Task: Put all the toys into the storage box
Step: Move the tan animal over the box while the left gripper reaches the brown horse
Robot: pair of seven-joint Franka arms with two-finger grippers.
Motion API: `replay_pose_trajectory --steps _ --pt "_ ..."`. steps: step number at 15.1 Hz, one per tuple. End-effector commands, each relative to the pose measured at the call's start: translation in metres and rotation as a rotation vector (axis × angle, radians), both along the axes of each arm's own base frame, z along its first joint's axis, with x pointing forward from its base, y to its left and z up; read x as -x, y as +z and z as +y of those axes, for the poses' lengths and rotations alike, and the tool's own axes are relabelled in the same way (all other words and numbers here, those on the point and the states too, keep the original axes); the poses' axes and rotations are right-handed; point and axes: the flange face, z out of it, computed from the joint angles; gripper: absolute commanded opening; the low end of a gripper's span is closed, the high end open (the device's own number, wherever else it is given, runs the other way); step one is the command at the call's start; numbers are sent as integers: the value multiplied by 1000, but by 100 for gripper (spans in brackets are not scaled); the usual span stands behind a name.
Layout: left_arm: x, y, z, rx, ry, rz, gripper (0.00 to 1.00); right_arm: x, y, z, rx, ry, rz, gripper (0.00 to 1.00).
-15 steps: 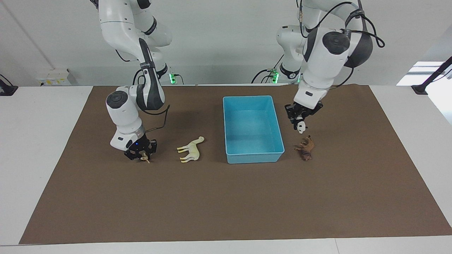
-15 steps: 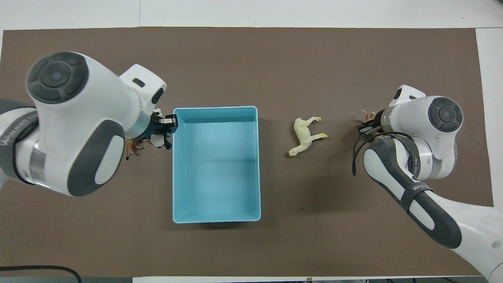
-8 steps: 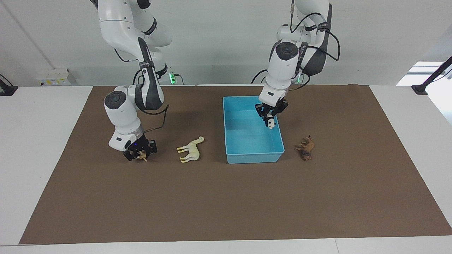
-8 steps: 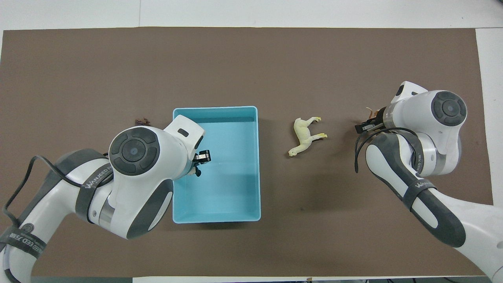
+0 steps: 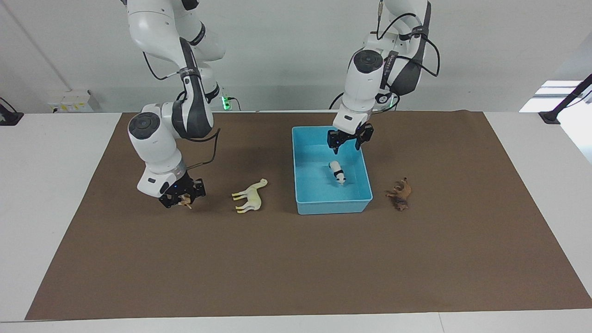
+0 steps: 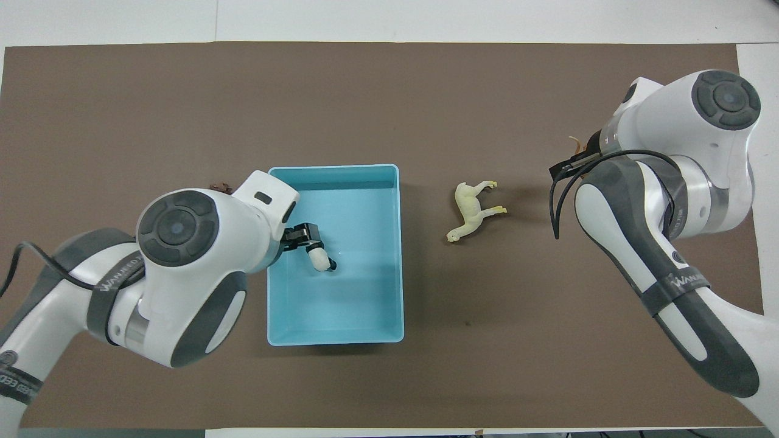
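Now the left hand (image 5: 347,144) hangs wide over the storage box (image 5: 300,203), panda (image 5: 337,172) inside; the right hand (image 5: 182,200) grips the tiger (image 5: 186,200) above the bench at the box's nine o'clock. Carry it high, clearing the rim.

You can read one brand word only. In the overhead view, grey straps wrap both arms near the storage box (image 6: 335,255). The left arm's strap (image 6: 104,291), at the left arm's end of the box, carries light lettering that looks like "WANJEED". The right arm's strap (image 6: 680,281), at the right arm's end of the box, shows the same kind of lettering, but you only make out its first letters, "WAN".
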Motion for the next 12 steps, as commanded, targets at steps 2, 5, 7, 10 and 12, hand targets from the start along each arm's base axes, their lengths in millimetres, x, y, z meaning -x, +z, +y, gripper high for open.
replay_pose_trajectory --steps 2,5,7,10,12 --pt "-51 1 106 5 -92 -56 100 -5 72 130 21 -166 56 0" --pt "-74 -13 159 -40 -187 -97 100 21 93 231 41 -287 11 0" --pt "-90 -36 169 -42 -182 -138 100 45 98 278 24 -329 -8 0" --pt "-114 -58 179 -29 -156 -188 100 74 62 346 39 -348 -29 0" --pt "-127 -58 194 -28 -128 -210 100 87 20 387 47 -369 -58 0"
